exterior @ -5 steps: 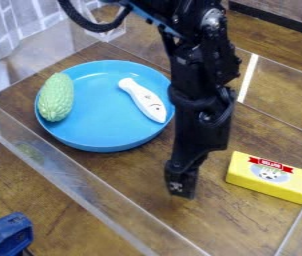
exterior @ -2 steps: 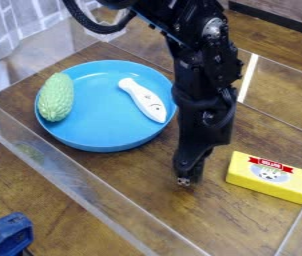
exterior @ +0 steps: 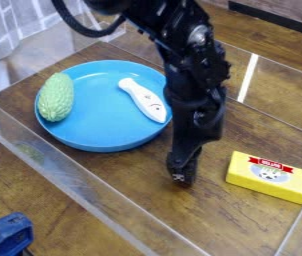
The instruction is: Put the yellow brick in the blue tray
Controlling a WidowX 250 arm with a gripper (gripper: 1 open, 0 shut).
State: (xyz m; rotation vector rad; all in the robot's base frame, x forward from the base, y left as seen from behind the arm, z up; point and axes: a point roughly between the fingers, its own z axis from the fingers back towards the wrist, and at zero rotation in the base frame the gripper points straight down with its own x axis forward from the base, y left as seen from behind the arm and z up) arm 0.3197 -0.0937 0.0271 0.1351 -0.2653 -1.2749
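Yellow brick [exterior: 267, 176] lies flat on the wooden counter [exterior: 114, 210], label up, well outside the blue tray [exterior: 103, 125], so you have nothing delivered yet. Your pincer [exterior: 179, 177] hangs just beside the brick's left end, tip low over the counter, jaws close together and holding nothing (no contact with the brick that I can see). Left to do, as I judge it: grasp, lift, carry across to the tray, which already holds a green oval object [exterior: 55, 96] and a white item [exterior: 144, 99].
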